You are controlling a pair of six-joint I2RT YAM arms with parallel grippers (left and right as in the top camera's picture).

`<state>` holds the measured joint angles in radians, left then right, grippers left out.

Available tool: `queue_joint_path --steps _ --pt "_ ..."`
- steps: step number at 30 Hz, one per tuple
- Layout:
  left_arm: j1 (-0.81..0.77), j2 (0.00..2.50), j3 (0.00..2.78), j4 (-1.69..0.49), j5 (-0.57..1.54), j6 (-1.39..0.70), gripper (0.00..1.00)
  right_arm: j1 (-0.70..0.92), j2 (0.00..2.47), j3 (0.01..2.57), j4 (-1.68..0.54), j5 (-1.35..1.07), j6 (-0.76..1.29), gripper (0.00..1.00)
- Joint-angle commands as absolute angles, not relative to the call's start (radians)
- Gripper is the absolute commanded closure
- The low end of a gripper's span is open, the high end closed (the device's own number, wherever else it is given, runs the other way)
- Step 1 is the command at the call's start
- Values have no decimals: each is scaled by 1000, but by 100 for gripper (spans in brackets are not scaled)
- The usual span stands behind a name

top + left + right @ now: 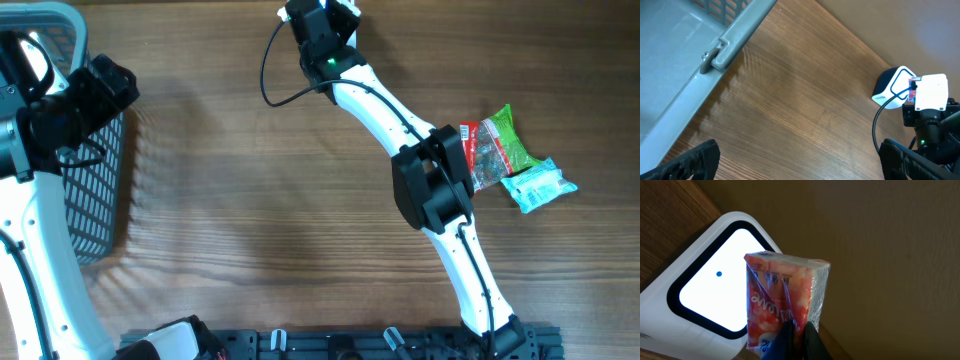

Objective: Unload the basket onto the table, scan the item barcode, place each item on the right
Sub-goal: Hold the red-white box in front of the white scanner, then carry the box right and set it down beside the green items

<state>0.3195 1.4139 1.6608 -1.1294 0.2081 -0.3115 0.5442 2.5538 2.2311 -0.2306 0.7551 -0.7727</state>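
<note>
The right gripper [796, 335] is pinched tight on the lower edge of a pink-red packet [785, 297], held upright just in front of the scanner [710, 290], whose white window glows behind it; the left gripper [800, 169] hangs with jaws spread wide and empty above the wooden table [805, 100], beside the grey basket [685, 60]; farther right, a green packet [495, 148] and a teal packet [540, 185] lie side by side.

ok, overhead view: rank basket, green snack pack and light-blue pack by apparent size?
1. basket: largest by far, even cut off at the frame edge.
2. green snack pack: partly covered.
3. light-blue pack: somewhat smaller.
</note>
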Motion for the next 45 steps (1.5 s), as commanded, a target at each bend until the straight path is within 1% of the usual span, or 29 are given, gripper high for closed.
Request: queue_joint_path --steps 1,3,5,6,9,12,15,18,22,32,36,37,38,39,40,41,42,43,45 --pt "316 1413 1669 -1127 220 -295 0 547 2509 2221 -241 738 -696 96" --pt "316 1413 1669 -1127 220 -295 0 547 2442 2221 -300 730 -630 96" --pt "316 1413 1669 -1127 220 -295 0 546 2358 2220 -418 692 -536 96" --pt "316 1413 1669 -1127 220 -295 0 546 2299 2220 -527 642 -462 96" --pt "316 1413 1669 -1127 220 -295 0 540 2175 2220 -799 485 -321 96" --pt "316 1413 1669 -1127 220 -295 0 516 2075 2220 -1136 221 -179 96" --pt "316 1413 1669 -1127 220 -295 0 479 2061 2220 -1361 56 -55 94" --pt "316 1413 1669 -1127 220 -295 0 439 2073 2189 -1508 25 20 94" --pt "316 1413 1669 -1127 220 -295 0 394 2073 2077 -1493 25 28 93" --pt "316 1413 1669 -1127 220 -295 0 326 2073 1673 -1270 53 56 94" --pt "316 1413 1669 -1127 220 -295 0 305 2073 1587 -1190 117 55 90" --pt "316 1413 1669 -1127 220 -295 0 300 2073 1568 -1159 115 53 83" --pt "316 1413 1669 -1127 220 -295 0 299 2073 1560 -1143 115 53 68" --pt "316 1413 1669 -1127 220 -295 0 299 2073 1557 -1132 115 53 62" --pt "316 1413 1669 -1127 220 -295 0 299 2073 1557 -1123 113 53 60" --pt "316 1413 1669 -1127 220 -295 0 299 2073 1557 -1114 111 53 53" --pt "316 1413 1669 -1127 220 -295 0 299 2073 1557 -1107 111 53 33" --pt "316 1413 1669 -1127 220 -295 0 300 2072 1557 -1104 111 52 20" --pt "316 1413 1669 -1127 220 -295 0 299 2072 1557 -1102 112 52 0"
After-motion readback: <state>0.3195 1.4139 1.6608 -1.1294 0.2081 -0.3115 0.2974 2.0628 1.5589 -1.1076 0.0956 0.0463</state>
